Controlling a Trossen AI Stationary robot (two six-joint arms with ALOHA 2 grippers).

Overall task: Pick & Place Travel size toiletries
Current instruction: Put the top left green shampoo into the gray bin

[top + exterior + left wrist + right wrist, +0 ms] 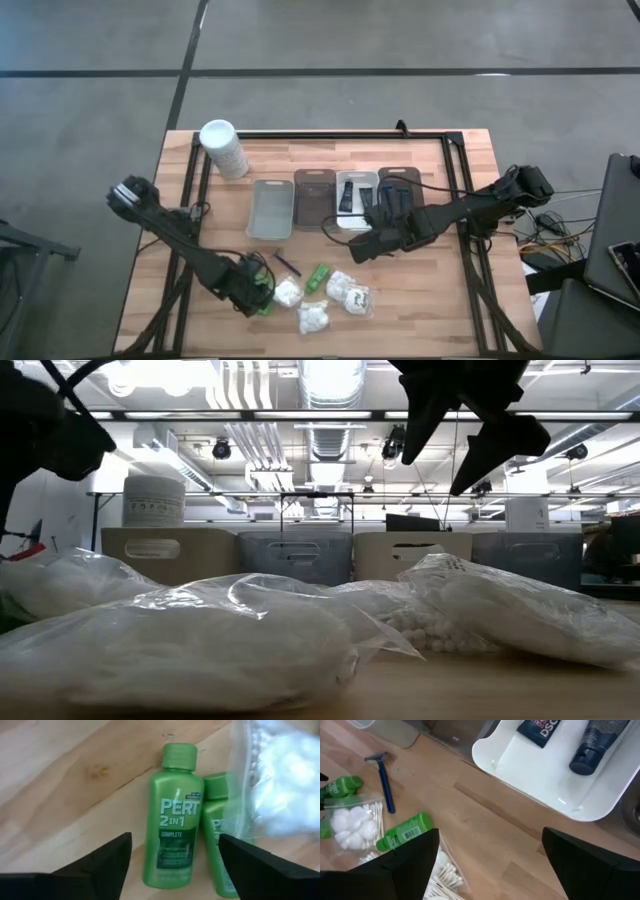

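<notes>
While the left gripper (172, 865) is hovering low over a bright green plastic shampoo bottle (172, 815) lying flat on the pale wooden table (65, 775), its jaws are standing spread to either side, apparently lining up a pinch across the body. A second green bottle (220, 840) is lying just beside, partly under a clear crinkly packet (275, 785). The right gripper (490, 865) is waiting spread near the white tray (530, 775).
</notes>
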